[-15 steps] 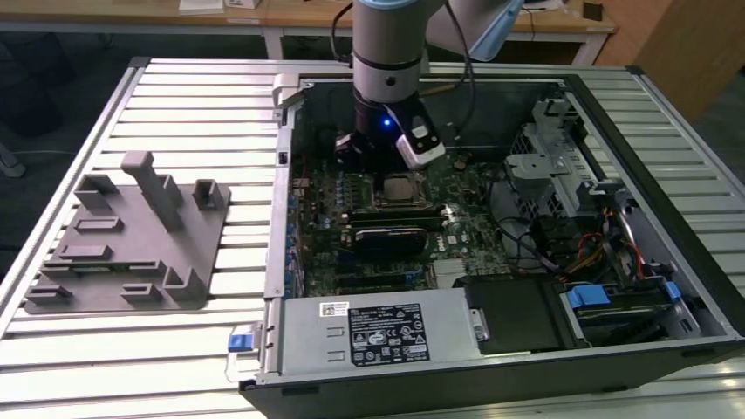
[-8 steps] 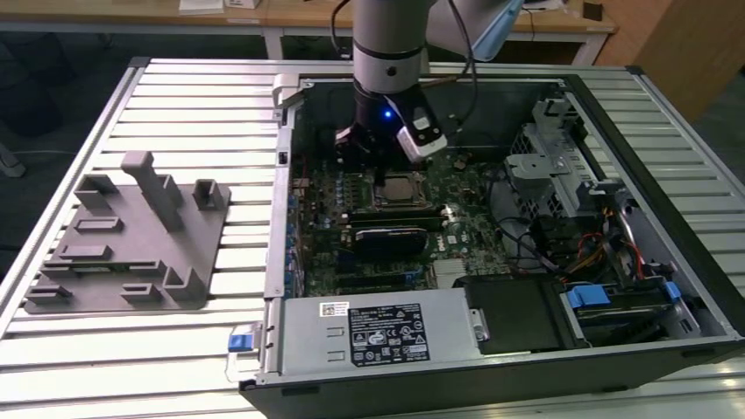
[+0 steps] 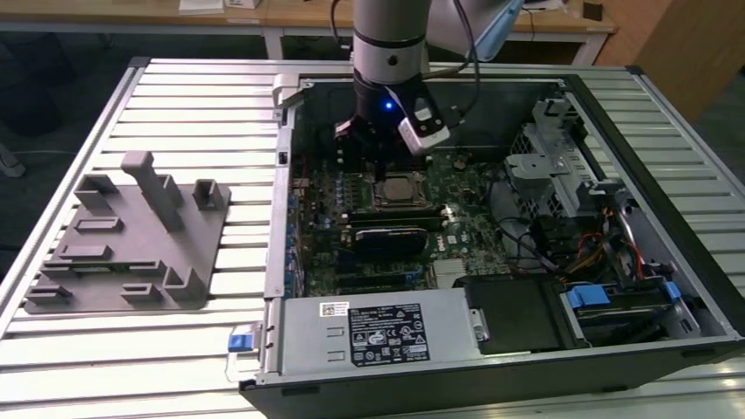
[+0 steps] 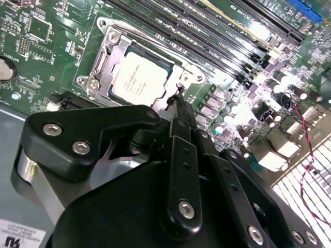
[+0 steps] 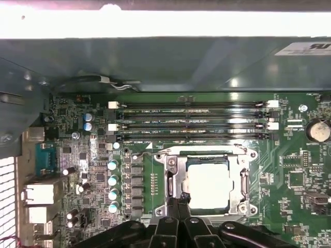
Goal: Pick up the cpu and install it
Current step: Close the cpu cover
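Grey fixture tray (image 3: 128, 253) sits near the bench's (image 3: 198, 113) edge on the exterior view's left, well apart from me. The open computer case (image 3: 279, 218) takes up the rest. Inside it is the motherboard (image 3: 466, 196). The cpu (image 5: 208, 185) lies flat in its socket frame (image 5: 170, 181), silver top up, just beside the memory slots (image 5: 191, 116). It is square, so no long axis. My fingers (image 5: 178, 201) are pressed together, pinching nothing. The tips hang over the socket frame's edge, with the cpu directly beyond them. The chip looks seated, I'd judge.
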You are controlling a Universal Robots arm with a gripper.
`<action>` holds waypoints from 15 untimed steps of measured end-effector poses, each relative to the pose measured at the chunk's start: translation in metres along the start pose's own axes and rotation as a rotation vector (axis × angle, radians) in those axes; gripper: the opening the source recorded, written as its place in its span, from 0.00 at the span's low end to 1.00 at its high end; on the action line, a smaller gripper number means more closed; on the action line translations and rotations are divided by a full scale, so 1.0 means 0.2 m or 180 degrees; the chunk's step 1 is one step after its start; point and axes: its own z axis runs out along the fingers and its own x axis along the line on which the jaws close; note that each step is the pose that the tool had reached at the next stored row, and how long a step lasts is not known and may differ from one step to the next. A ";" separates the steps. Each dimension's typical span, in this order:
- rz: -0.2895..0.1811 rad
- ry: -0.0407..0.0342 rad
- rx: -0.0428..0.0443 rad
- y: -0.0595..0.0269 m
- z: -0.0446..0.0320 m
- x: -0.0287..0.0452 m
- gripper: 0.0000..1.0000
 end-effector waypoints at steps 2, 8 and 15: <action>0.0000 -0.0001 0.0000 0.000 -0.013 0.000 0.11; 0.0000 -0.0002 0.0000 0.000 -0.019 0.000 0.11; 0.0000 -0.0002 0.0000 0.000 -0.019 -0.016 0.11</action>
